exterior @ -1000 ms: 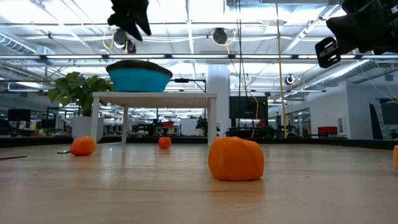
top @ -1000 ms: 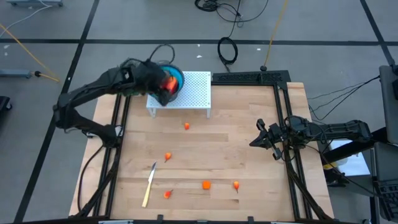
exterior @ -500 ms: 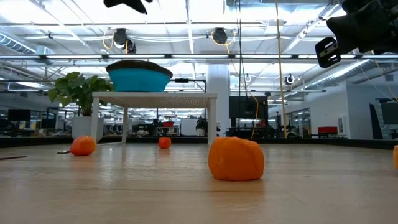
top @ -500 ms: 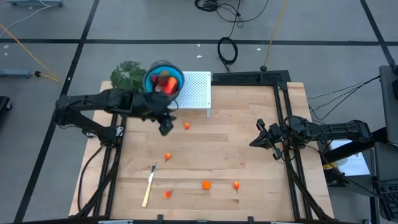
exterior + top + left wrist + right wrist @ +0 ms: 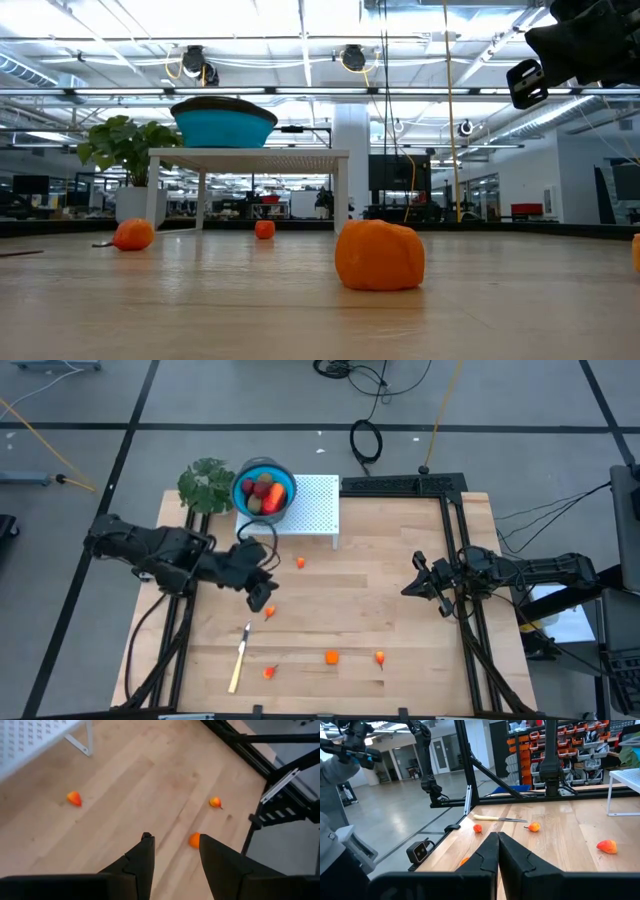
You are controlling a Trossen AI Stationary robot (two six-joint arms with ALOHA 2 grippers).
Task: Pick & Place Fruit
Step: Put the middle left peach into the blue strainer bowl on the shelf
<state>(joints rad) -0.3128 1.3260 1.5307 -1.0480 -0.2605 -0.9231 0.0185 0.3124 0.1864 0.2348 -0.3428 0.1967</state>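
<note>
Two dark jointed arms, black cables trailing.

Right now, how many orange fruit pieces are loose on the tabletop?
5. First piece just off the white rack; second piece beside the left gripper; third piece, fourth piece and fifth piece in a row beside the knife. The left arm may hide others.

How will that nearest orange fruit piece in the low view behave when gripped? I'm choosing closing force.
The orange fruit piece looks lumpy and dimpled, so it probably yields a little. It sits on a flattish base on the table, so it likely won't roll far if nudged. It is small and toy-like, so probably light.
</note>
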